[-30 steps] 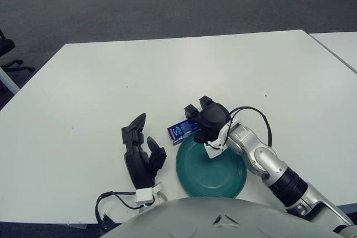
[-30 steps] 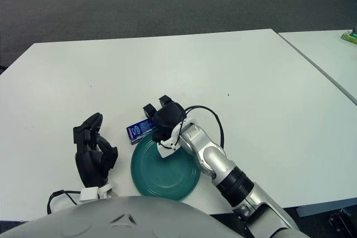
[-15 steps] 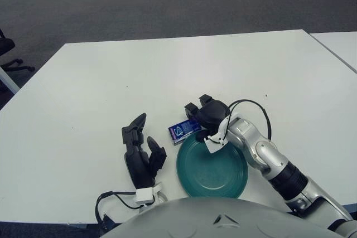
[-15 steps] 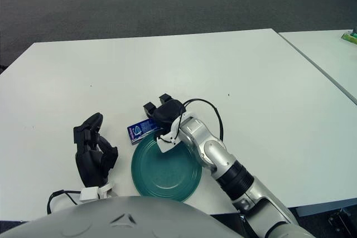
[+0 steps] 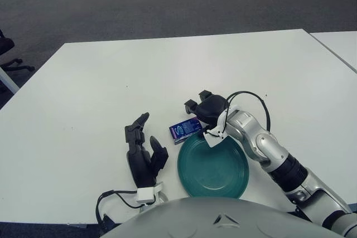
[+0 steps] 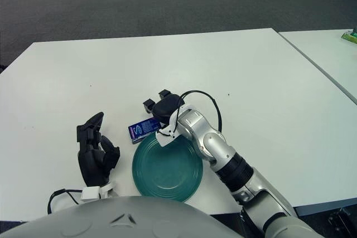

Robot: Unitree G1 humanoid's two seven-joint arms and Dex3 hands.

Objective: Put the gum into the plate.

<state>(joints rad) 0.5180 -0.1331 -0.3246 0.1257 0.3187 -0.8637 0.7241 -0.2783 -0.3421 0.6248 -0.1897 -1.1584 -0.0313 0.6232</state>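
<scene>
One plate (image 5: 213, 165), one gum pack (image 5: 186, 130) and two hands are showing on one white surface (image 5: 167, 71). The teal plate is sitting nearest the robot, empty. The left hand (image 5: 142, 151) is showing at the plate's 9 o'clock, its fingers loosely extended and holding nothing. The gum pack is lying flat on the surface at the plate's 11 o'clock, just beside the rim and outside it: a small blue box with a pale oval label. The right hand (image 5: 203, 108) is hovering at the plate's 12 o'clock, just beside the gum's right end, fingers curled; whether they are touching the pack cannot be told. A second white surface (image 6: 334, 48) is standing at 2 o'clock, and grey carpet (image 5: 139, 4) is stretching beyond.
</scene>
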